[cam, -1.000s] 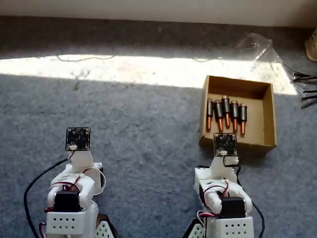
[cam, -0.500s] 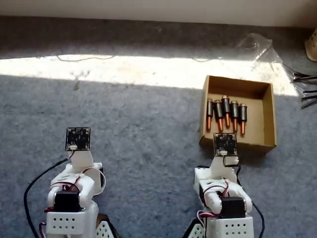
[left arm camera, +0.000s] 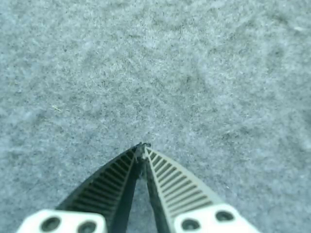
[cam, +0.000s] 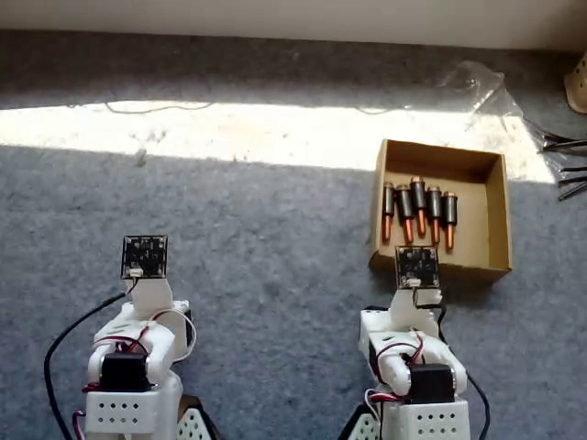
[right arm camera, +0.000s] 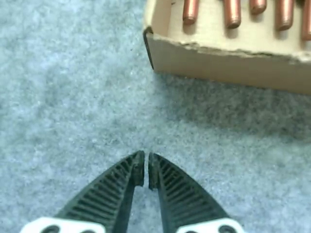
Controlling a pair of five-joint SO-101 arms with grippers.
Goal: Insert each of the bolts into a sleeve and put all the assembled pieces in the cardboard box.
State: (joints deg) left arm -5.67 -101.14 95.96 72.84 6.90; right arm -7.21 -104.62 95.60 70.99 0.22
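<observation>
No change is seen since the earlier pictures. Neither the left gripper (left arm camera: 144, 148) nor the right gripper (right arm camera: 146, 167) is moved, and nothing is shifted in the cardboard box (cam: 479, 227).

You're set up on grey carpet (cam: 275, 247), with a pale wall base (cam: 275, 18) along the far edge. A loose plastic bag (cam: 477, 87) and a thin cable (cam: 147, 107) lie around. It's an ordinary carpeted room, home or office; can't tell which.

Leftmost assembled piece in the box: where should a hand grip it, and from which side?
Grip its black sleeve, the thicker part, from straight above, closing across its width. The leftmost piece lies flat on the cardboard box floor, and the walls likely block any side approach. Its neighbour lies close, so clearance there looks tight.
</observation>
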